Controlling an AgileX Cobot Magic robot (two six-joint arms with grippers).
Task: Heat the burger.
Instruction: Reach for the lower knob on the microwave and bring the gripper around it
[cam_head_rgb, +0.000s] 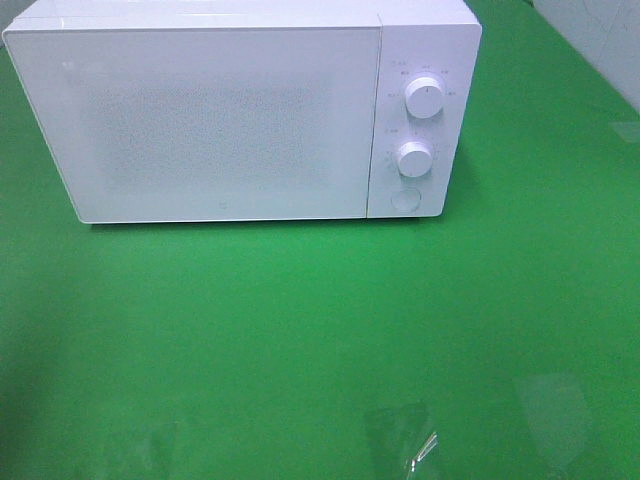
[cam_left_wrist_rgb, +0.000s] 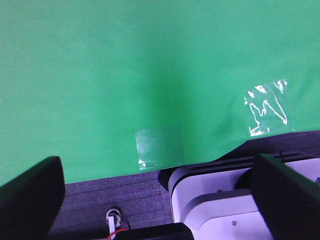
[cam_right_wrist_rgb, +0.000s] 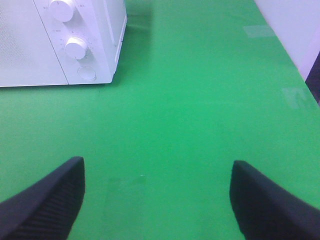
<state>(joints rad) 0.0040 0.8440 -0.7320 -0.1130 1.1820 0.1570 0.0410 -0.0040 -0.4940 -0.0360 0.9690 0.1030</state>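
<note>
Since the burger shows in none of my views, the plainest way to go wrong is to turn a knob on the microwave (cam_head_rgb: 220, 120) and heat nothing. It stands at 12 o'clock on the green cloth (cam_head_rgb: 300, 330) in the high view, its frosted door (cam_head_rgb: 200, 125) closed. I cannot tell whether the burger sits behind that door or lies somewhere off the cloth.

My left gripper (cam_left_wrist_rgb: 155, 167) hangs over the near edge of the cloth with its jaws spread wide and nothing between them. My right gripper (cam_right_wrist_rgb: 157, 165) is likewise spread and empty, facing the cloth in front of the control panel. So I cannot place the burger against either gripper.

A second risk, as I judge it, is the round button (cam_head_rgb: 404, 198) at about 1 o'clock, below the lower knob (cam_head_rgb: 415, 158). Pressing it may swing the door out toward 6 o'clock, into whichever arm waits there.
</note>
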